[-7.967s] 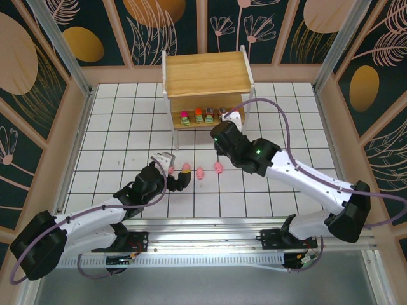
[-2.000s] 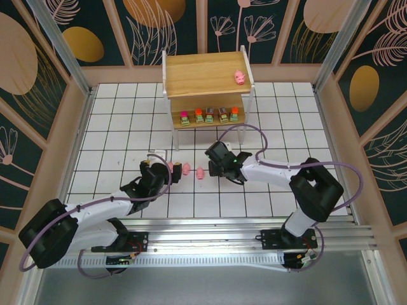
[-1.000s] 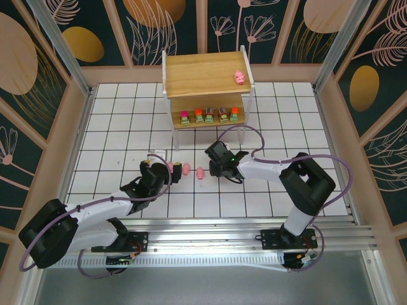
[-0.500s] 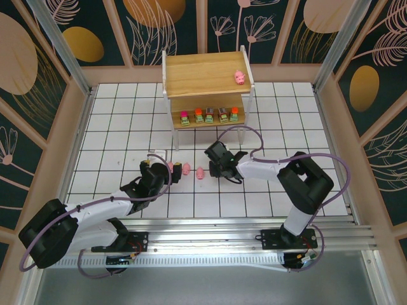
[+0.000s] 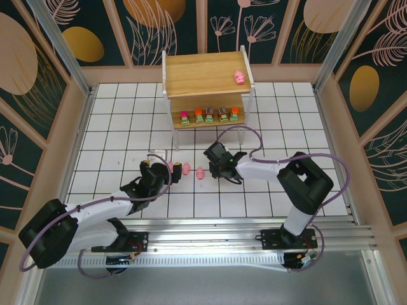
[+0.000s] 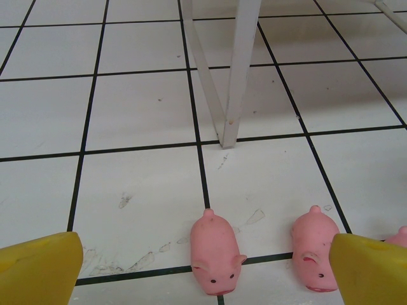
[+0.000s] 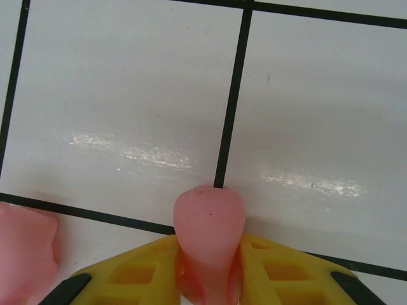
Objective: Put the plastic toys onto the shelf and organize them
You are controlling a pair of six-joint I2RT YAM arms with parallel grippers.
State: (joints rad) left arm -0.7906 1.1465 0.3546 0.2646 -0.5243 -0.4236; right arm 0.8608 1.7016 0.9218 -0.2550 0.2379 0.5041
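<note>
A pink pig (image 7: 210,232) sits pinched between the yellow fingers (image 7: 140,274) of the right gripper (image 5: 218,167), near the middle of the white tiled worktop (image 5: 121,121) and just in front of the shelf (image 5: 205,73). To its left, a second pig (image 6: 214,260) and a third pig (image 6: 316,254) lie on the tiles, close to a white shelf leg (image 6: 238,76). They are framed by the widely spread fingers (image 6: 38,267) of the left gripper (image 5: 166,172). Another pig (image 5: 240,77) rests by the right edge of the shelf's top board. A row of blocky pieces (image 5: 199,116) lines the lower board.
</note>
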